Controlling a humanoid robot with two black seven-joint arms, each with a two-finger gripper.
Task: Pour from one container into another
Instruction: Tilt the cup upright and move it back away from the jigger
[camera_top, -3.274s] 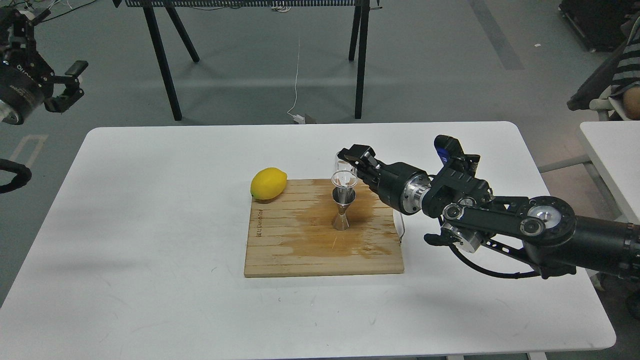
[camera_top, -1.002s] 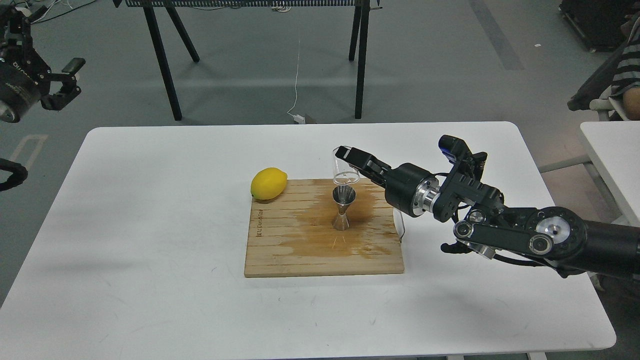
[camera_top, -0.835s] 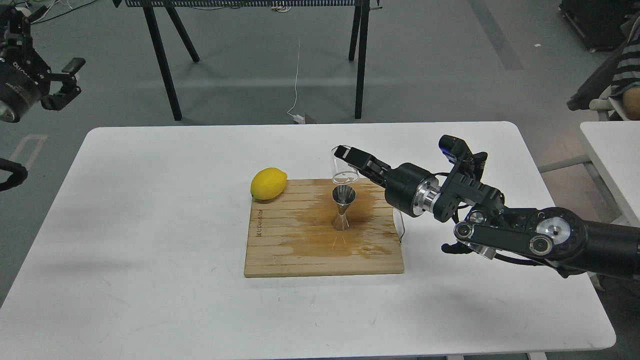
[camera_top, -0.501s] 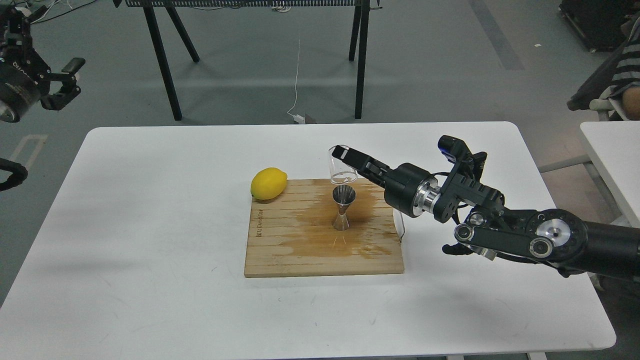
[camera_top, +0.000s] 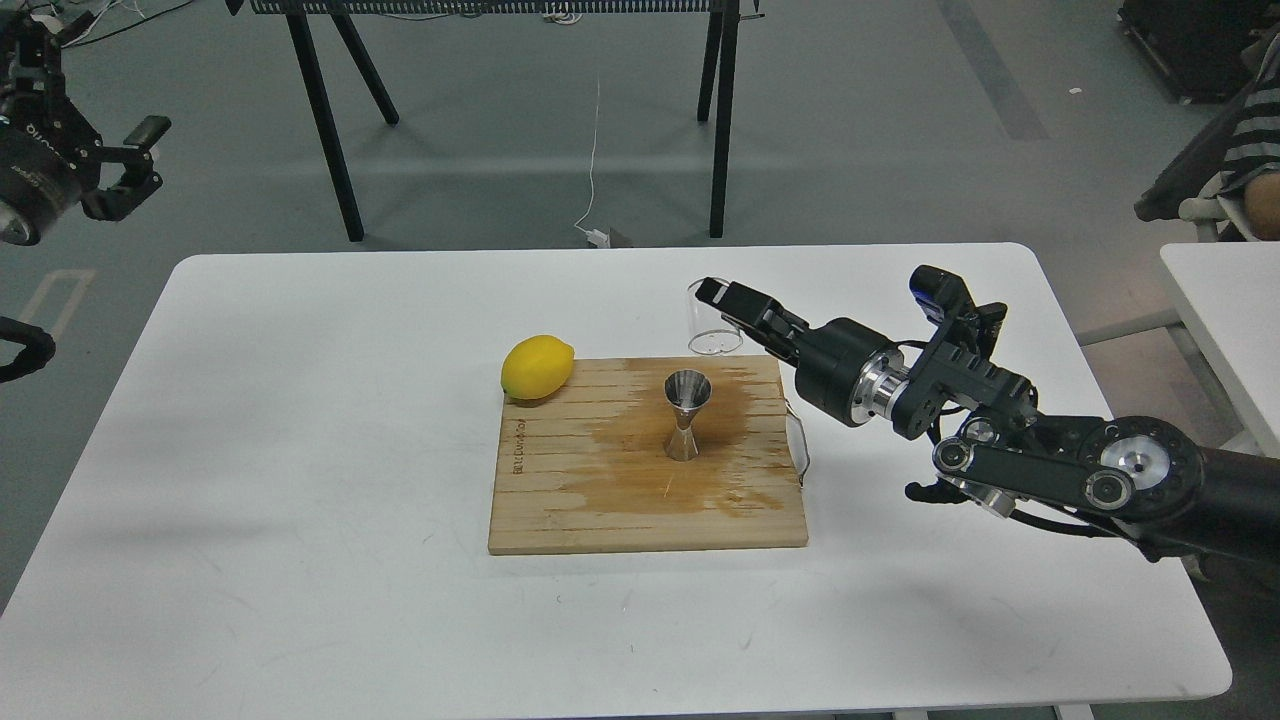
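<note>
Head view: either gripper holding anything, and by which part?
The right gripper holds the small clear glass cup, its fingers clamped across the upper side wall. The left gripper is raised off to the side, open and empty.

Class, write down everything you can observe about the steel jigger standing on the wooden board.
The jigger is small, shiny steel, hourglass-shaped: two cones joined at a narrow waist. It stands upright with its open mouth up, near the middle of the wooden cutting board, on a darker wet-looking stain. Nothing grips or touches it except the board. Whether it holds liquid cannot be told. The lemon lies apart to its left.
</note>
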